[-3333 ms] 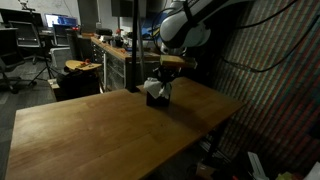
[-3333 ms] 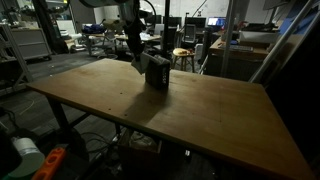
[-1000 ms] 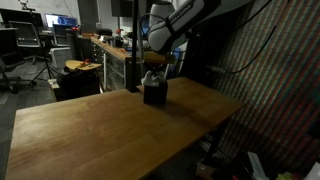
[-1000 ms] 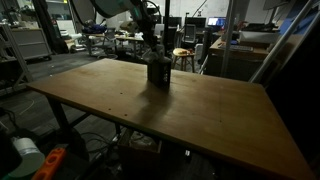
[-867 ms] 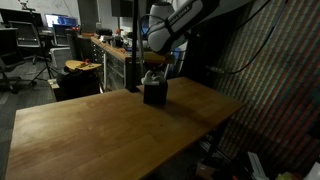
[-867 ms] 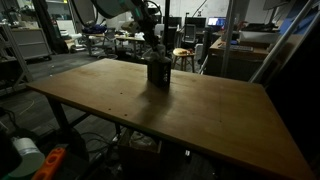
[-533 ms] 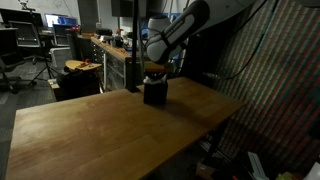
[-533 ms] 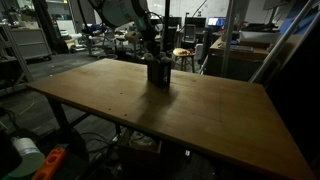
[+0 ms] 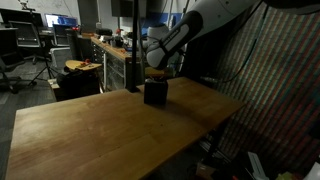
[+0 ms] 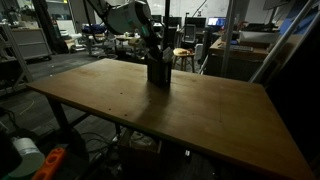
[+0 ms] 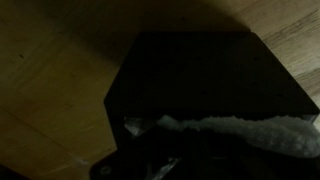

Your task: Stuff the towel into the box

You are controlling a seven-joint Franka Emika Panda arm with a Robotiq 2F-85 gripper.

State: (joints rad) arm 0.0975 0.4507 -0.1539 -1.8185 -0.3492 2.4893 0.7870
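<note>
A small black box (image 9: 155,93) stands on the wooden table (image 9: 100,130) near its far edge; it also shows in the other exterior view (image 10: 158,72). My gripper (image 9: 153,76) points down at a slant and is pushed into the top of the box (image 10: 155,58). In the wrist view the box (image 11: 200,80) is a dark shape in the middle and right of the frame, with a pale strip of towel (image 11: 240,130) lying at its lower edge. The fingers are lost in the dark, so I cannot tell whether they are open or shut.
The table's edge runs close behind the box (image 9: 190,82). Workbenches, chairs and clutter fill the room behind (image 9: 80,50). A patterned wall (image 9: 270,80) stands beside the table. Wide bare tabletop lies in front of the box (image 10: 180,115).
The arm has lowered and leaned over the box, pushing the gripper and towel down into it. Less white towel shows above the box than before.
</note>
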